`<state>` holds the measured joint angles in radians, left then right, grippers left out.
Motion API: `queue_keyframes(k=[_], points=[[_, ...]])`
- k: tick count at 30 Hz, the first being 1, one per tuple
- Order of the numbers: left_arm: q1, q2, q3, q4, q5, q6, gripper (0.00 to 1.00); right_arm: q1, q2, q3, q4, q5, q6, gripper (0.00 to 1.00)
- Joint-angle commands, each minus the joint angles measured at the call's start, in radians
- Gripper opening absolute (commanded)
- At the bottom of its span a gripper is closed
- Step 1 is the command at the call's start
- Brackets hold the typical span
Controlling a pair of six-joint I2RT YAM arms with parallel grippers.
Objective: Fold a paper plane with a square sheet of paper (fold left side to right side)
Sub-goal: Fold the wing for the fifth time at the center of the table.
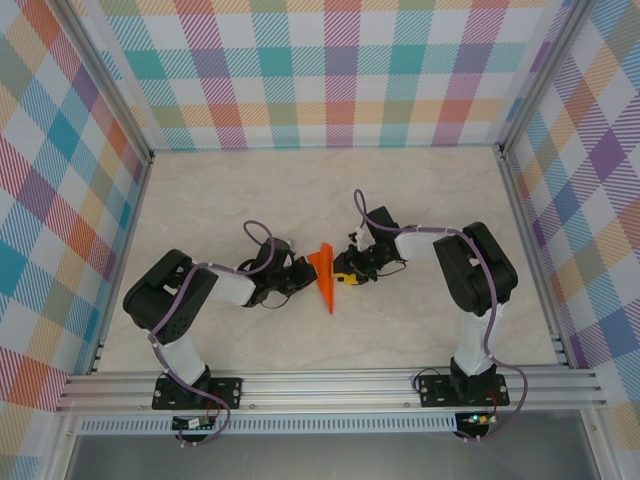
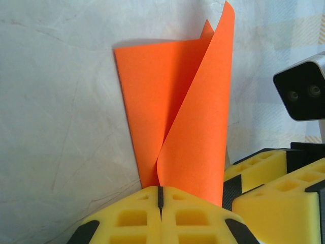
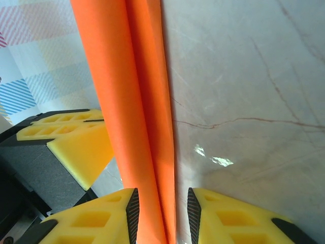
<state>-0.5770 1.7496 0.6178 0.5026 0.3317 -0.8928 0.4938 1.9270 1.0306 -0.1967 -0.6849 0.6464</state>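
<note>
The orange paper plane [image 1: 325, 276] stands half-folded at mid-bench [image 1: 300, 190], its wide end pinched tight in the left gripper [image 2: 160, 203], while the right gripper [image 3: 162, 216] straddles its folded edge with jaws narrowly parted, not clamping.

The light is bright and even. Shadows on the bench [image 1: 250, 200] are soft; the paper plane [image 2: 172, 101] throws a thin one in the left wrist view. In the right wrist view a small glare lies on the bench, and the checked wall [image 3: 30, 61] is blurred.
</note>
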Motion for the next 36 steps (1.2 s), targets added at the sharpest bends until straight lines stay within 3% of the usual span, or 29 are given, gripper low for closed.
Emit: queue_keyframes(k=[1,7,12,19,26,36], points=[[0.012,0.037,0.007,0.022,0.0,0.017,0.0,0.015,0.0,-0.03,-0.021,0.046,-0.021,0.34],[0.013,0.014,0.025,-0.008,0.006,0.031,0.0,0.014,-0.016,-0.056,0.076,0.005,0.02,0.34],[0.012,0.011,0.027,-0.026,0.003,0.04,0.0,0.005,-0.084,-0.063,0.143,0.013,0.051,0.48],[0.013,0.014,0.027,-0.02,0.003,0.037,0.0,-0.004,-0.016,0.063,0.121,0.023,0.097,0.6],[0.013,0.013,0.028,-0.021,0.006,0.035,0.0,0.002,0.066,0.181,0.041,0.058,0.096,0.64],[0.012,0.013,0.033,-0.019,0.01,0.035,0.0,0.008,0.1,0.21,0.008,0.077,0.078,0.65]])
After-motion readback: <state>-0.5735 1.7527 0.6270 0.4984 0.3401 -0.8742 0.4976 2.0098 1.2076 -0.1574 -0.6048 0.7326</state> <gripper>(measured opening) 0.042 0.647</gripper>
